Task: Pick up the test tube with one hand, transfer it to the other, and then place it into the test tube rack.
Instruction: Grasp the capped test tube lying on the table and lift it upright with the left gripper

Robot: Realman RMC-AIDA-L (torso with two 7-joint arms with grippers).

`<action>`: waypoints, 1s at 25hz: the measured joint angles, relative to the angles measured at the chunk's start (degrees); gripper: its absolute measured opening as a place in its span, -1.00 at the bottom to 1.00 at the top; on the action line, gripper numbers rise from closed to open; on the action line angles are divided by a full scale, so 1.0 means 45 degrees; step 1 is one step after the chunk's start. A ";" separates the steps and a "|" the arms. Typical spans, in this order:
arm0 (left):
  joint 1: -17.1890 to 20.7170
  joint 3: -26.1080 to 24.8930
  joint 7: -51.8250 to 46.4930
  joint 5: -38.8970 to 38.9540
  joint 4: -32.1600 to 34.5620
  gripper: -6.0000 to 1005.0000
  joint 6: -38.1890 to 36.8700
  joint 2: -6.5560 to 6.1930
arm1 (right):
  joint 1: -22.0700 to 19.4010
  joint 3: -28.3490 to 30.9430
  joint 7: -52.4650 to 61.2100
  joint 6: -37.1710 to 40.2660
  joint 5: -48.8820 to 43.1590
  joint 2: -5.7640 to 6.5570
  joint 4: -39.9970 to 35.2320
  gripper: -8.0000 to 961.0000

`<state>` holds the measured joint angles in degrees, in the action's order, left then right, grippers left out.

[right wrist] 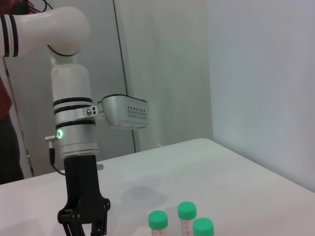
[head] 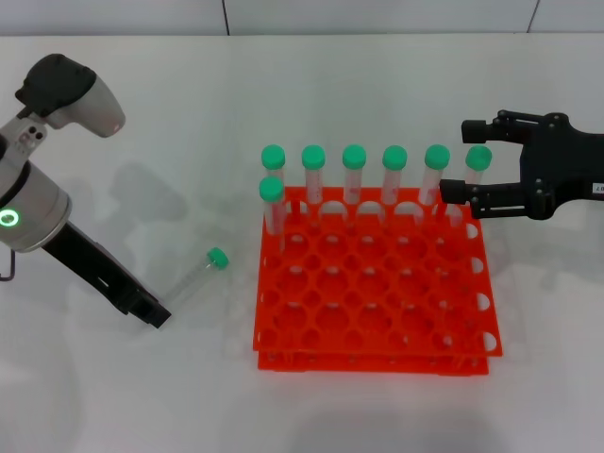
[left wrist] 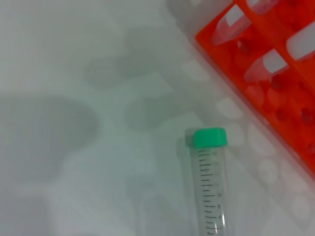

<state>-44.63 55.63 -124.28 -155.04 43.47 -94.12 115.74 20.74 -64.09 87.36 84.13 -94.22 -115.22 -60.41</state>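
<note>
1. Test tube [head: 200, 272] w/ green cap lies flat on the white table [head: 113, 396], just left of the orange rack [head: 373, 311], cap end pointing up-right toward the rack.
2. Left gripper [head: 156, 313] sits low over the table near the tube's bottom end; can't tell if its fingers are spread or closed.
3. Left wrist view: tube [left wrist: 210, 184] w/ graduation marks on bare table, rack corner [left wrist: 256, 64] near its cap.
4. Right gripper [head: 462, 159] hovers at the rack's back right corner, fingers spread apart, empty, beside the capped tubes there.
5. Seven other tubes [head: 354, 179] stand upright in the rack: six along the back row, one in front at the left end.
</note>
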 joint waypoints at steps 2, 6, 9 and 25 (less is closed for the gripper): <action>-0.0002 0.0000 0.0000 0.0000 0.0000 -0.45 0.0008 0.0001 | 0.0000 -0.0010 0.0000 -0.0004 0.0000 0.0000 -0.0004 0.79; -0.0005 -0.0001 0.0000 -0.0115 0.0002 -0.47 0.0033 0.0033 | 0.0000 -0.0014 0.0000 -0.0005 0.0000 0.0000 -0.0005 0.79; -0.0022 -0.0001 0.0000 -0.0175 0.0004 -0.48 0.0042 0.0061 | 0.0000 -0.0011 0.0000 -0.0005 0.0000 0.0000 -0.0005 0.79; -0.0080 0.0058 -0.0053 -0.0270 0.0014 -0.61 0.0269 0.0073 | -0.0001 -0.0008 0.0000 -0.0028 0.0000 0.0000 -0.0049 0.79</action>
<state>-44.99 55.90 -124.52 -156.26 43.54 -92.91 116.07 20.74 -64.12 87.36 84.00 -94.22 -115.22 -60.63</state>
